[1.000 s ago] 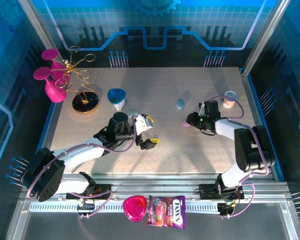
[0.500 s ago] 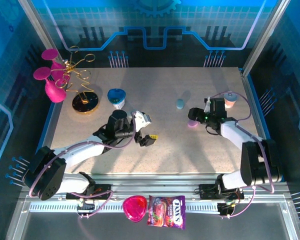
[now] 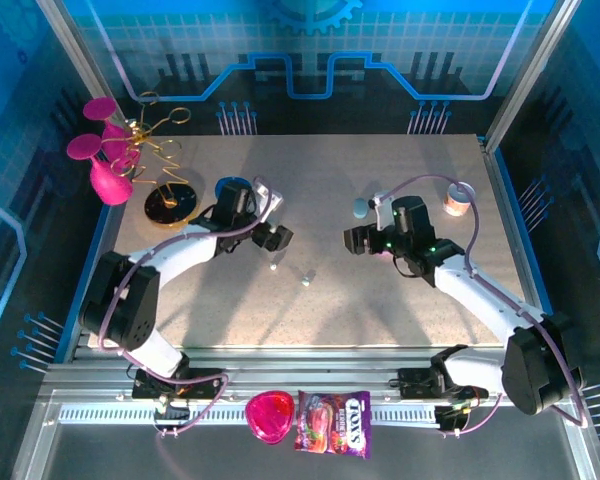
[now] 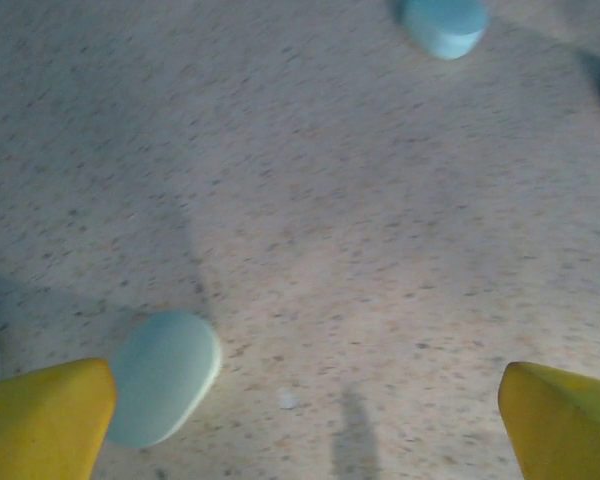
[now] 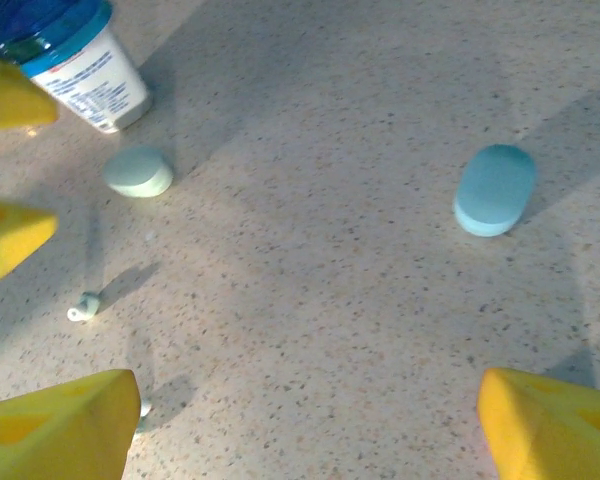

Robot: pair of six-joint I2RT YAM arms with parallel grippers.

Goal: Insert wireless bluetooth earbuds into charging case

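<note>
Earbuds (image 3: 273, 267), the two small whitish ones that can be made out, lie loose on the table (image 3: 400, 300). Both are apart from each other, to the right of the blue-lidded cup (image 3: 232, 190) and nearer the arm bases than it. In the right wrist view one of them lies well clear of the cup, and the other sits just beside that arm's own yellow finger (image 5: 60, 430).

The left gripper (image 3: 276, 237) hangs just right of the cup with its fingers spread wide and nothing between them. In its wrist view a mint case (image 4: 163, 375), closed, lies flat on the table right beside one fingertip. The right wrist view puts this case close to the cup's foot.

The right gripper (image 3: 352, 240) is well to the right of the cup. Its fingers are also wide apart and hold nothing. A light blue case (image 3: 360, 207), closed, lies flat well to the right of the cup and just beyond this gripper.
</note>
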